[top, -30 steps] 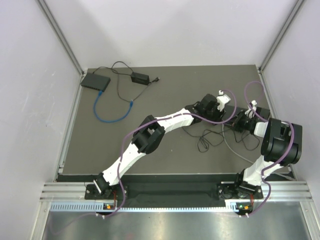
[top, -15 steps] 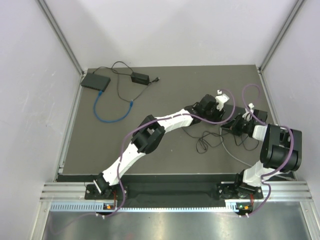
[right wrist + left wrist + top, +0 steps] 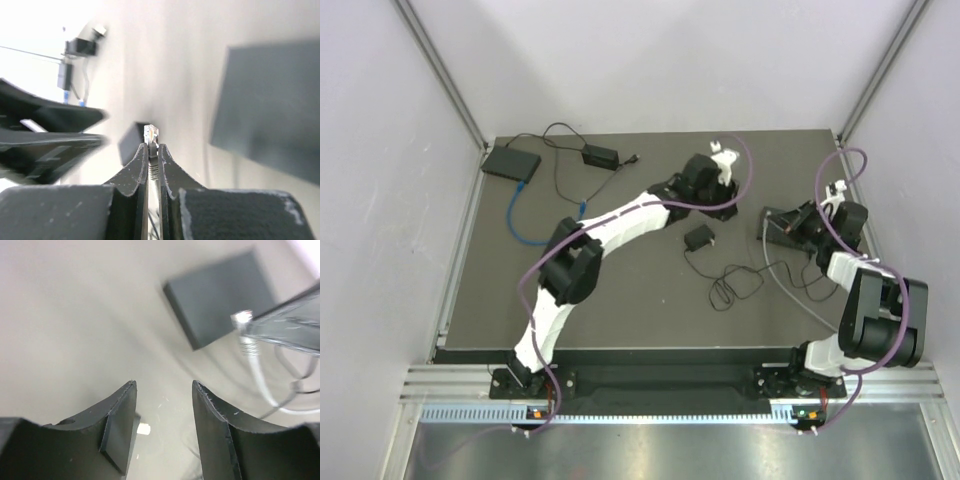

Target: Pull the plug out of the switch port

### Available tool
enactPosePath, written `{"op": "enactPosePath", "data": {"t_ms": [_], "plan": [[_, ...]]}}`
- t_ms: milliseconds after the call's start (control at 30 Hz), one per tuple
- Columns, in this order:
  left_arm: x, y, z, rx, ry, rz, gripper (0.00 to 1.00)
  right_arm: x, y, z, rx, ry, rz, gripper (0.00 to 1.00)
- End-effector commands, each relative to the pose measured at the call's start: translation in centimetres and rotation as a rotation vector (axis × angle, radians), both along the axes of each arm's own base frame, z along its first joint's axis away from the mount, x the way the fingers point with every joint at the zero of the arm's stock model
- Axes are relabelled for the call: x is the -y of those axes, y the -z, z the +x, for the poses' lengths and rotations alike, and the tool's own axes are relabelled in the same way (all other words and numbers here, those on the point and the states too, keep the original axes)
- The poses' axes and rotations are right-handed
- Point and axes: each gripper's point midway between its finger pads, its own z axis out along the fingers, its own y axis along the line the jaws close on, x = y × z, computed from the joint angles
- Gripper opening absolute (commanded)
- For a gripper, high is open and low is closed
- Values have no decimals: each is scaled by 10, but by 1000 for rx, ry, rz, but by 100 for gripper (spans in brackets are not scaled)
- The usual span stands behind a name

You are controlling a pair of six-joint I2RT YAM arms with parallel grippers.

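Observation:
My right gripper (image 3: pixel 151 145) is shut on the clear plug (image 3: pixel 151 133) of a grey cable (image 3: pixel 775 282). The plug is out in the air, apart from the dark switch box (image 3: pixel 270 105) lying beside it. In the top view my right gripper (image 3: pixel 798 228) sits at the right of the mat with the switch (image 3: pixel 778 221) at its tip. My left gripper (image 3: pixel 164 385) is open and empty above the mat. In its view, the switch (image 3: pixel 220 300) and the held plug (image 3: pixel 242 317) show ahead of it. In the top view the left gripper (image 3: pixel 722 206) is far centre.
A small black power adapter (image 3: pixel 698 238) with a looped black cord (image 3: pixel 730 285) lies mid-mat. A second switch (image 3: pixel 510 162) with a blue cable (image 3: pixel 535 235) and another adapter (image 3: pixel 597 156) sits at the far left. Frame posts stand at the far corners.
My left arm has swung back and left, away from the switch, which is now uncovered. My right gripper has lifted with the plug.

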Motion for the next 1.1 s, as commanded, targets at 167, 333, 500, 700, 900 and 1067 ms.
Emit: {"op": "enactPosePath", "data": {"t_ms": [167, 333, 500, 700, 900, 1067], "plan": [[-30, -125, -27, 26, -50, -184, 54, -37, -121, 74, 402, 36, 37, 0], [-54, -141, -44, 10, -90, -199, 55, -72, -176, 97, 541, 114, 113, 0], [-86, -159, -57, 49, -145, -184, 55, -88, -226, 131, 647, 83, 97, 0], [-119, -181, -76, 96, -193, -211, 57, -95, -279, 155, 756, 34, 64, 0], [-137, -185, -72, 119, -230, -183, 57, -105, -327, 135, 844, 14, 72, 0], [-153, -174, -67, 130, -269, -153, 58, -126, -387, 95, 977, -28, -28, 0]]}}
